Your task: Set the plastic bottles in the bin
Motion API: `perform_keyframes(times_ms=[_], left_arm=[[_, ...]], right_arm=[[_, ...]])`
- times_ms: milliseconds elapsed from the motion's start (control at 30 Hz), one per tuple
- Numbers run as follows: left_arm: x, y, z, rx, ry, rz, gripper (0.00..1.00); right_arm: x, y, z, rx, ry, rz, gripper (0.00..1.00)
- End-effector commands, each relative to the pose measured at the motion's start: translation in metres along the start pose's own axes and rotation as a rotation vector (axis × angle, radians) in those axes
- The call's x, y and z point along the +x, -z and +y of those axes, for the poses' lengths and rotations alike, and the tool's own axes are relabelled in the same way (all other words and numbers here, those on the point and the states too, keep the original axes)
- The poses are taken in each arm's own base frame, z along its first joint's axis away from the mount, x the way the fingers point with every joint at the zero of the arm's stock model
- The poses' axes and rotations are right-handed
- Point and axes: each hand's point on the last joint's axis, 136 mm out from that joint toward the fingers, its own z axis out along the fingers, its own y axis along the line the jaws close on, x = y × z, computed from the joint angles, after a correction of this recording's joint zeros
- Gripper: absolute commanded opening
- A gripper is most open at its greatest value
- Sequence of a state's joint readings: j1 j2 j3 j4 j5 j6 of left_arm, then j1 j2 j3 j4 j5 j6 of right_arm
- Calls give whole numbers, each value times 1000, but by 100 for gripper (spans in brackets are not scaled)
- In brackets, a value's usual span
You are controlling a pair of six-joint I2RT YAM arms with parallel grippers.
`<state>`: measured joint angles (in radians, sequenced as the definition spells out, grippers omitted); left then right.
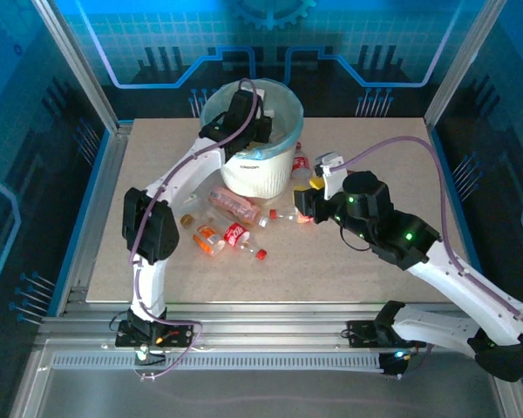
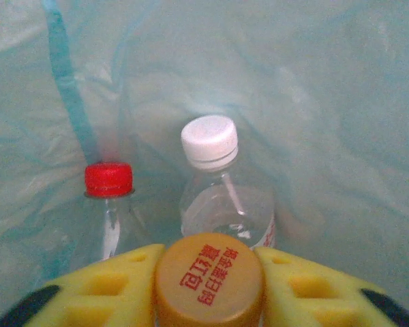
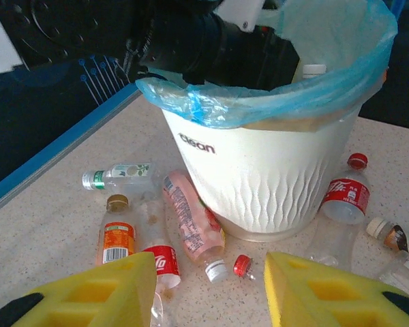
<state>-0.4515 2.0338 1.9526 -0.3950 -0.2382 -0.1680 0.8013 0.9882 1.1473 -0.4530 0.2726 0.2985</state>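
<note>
Clamping a gold-capped bottle by the neck, the yellow pads of the left gripper press against both sides of its cap, which bears red lettering. Just beyond it stand a white-capped bottle and a red-capped bottle, both clear, with the teal bag all around them. From above, the left gripper reaches down over the bin at the far middle of the table.

The right gripper has its pads spread wide and holds nothing; it is raised, facing the bin, and from above lies just right of it. On the table around the bin's foot lie more bottles: a pink bottle touching its base, an orange-label bottle and a green-capped bottle to its left, a red-label bottle leaning at its right, and a brown bottle further right.
</note>
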Motion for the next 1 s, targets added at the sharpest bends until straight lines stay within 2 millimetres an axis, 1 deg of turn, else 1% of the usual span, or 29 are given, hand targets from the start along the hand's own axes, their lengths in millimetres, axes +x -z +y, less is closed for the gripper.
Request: perform_keyframes(times_ms=[0, 133, 233, 300, 367, 400, 500, 567, 633, 733, 800, 867, 967], left_arm=[[-50, 30, -7, 72, 55, -134, 50], [-72, 49, -14, 104, 59, -161, 57], [-93, 74, -18, 126, 61, -198, 60], [-107, 94, -20, 139, 60, -228, 60], [-117, 112, -21, 151, 51, -251, 60], [-122, 124, -22, 161, 46, -266, 60], [-131, 158, -24, 187, 30, -291, 60], [-131, 181, -26, 198, 11, -296, 60], [-125, 204, -26, 207, -11, -292, 60], [-103, 232, -22, 213, -33, -268, 61], [-78, 247, -15, 218, -34, -236, 61], [-52, 258, -3, 200, -26, -209, 61], [-9, 271, 17, 151, -11, -147, 61]], right_arm=[[2, 3, -7, 14, -27, -2, 46], [1, 1, -6, 12, -29, 1, 47], [-3, 0, -4, 5, -27, 0, 47], [-8, 1, -2, -4, -27, -4, 47], [-11, 1, 1, -16, -31, -4, 47], [-12, 1, 3, -23, -32, -1, 47], [-12, -2, 9, -45, -34, 30, 47], [-9, -5, 14, -59, -36, 64, 47], [-7, -8, 20, -76, -44, 98, 47], [4, -16, 39, -121, -37, 150, 47], [13, -22, 56, -150, -17, 183, 47], [24, -30, 70, -159, -4, 209, 48], [43, -45, 82, -155, -77, 236, 49]])
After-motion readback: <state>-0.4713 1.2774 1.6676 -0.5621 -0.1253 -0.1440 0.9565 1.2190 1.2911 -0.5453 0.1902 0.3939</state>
